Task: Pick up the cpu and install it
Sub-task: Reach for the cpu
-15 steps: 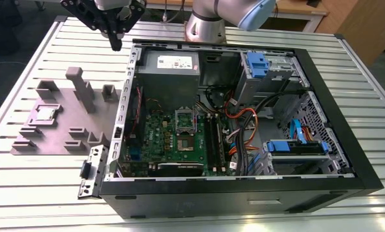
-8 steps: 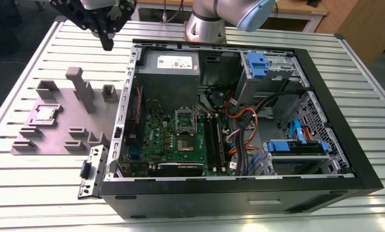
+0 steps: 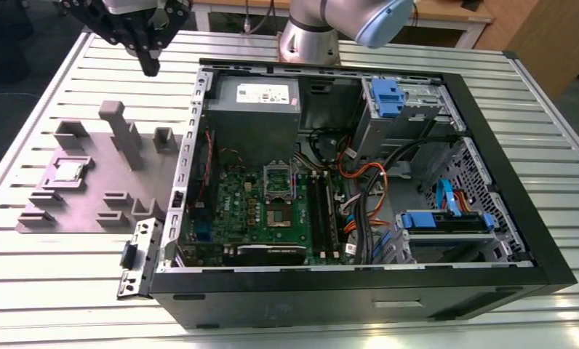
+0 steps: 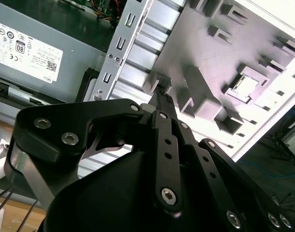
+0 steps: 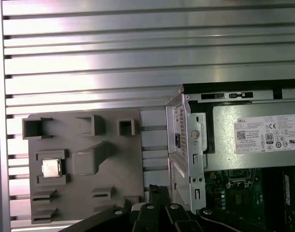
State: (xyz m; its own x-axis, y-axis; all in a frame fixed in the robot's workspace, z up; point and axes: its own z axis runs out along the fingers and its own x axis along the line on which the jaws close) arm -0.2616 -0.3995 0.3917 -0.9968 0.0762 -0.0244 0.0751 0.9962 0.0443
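Hanging in the upper left of the exterior view, the pincer (image 3: 150, 67) has its black fingers drawn together to a single tip, with nothing held between them. It points down at a slight tilt over the slatted counter (image 3: 66, 291), just off the far corner of the open computer case (image 3: 508, 167). The arm (image 3: 314, 33) rises at the top centre of that view, behind the case, and reaches across to the left.

The cpu (image 3: 68, 171) lies flat in a square recess of the grey holder plate (image 3: 81, 218), at the left middle of the exterior view. It is well apart from the pincer and lower in the frame. In the first wrist view its silver top (image 5: 51, 168) shows between the recess walls.

I'd say this is the pick-up step, hardly begun, with the install not yet touched. The grasp calls for the fingers to spread enough to span the chip's edges. They must line up squarely over the recess, because its walls sit close around the chip.
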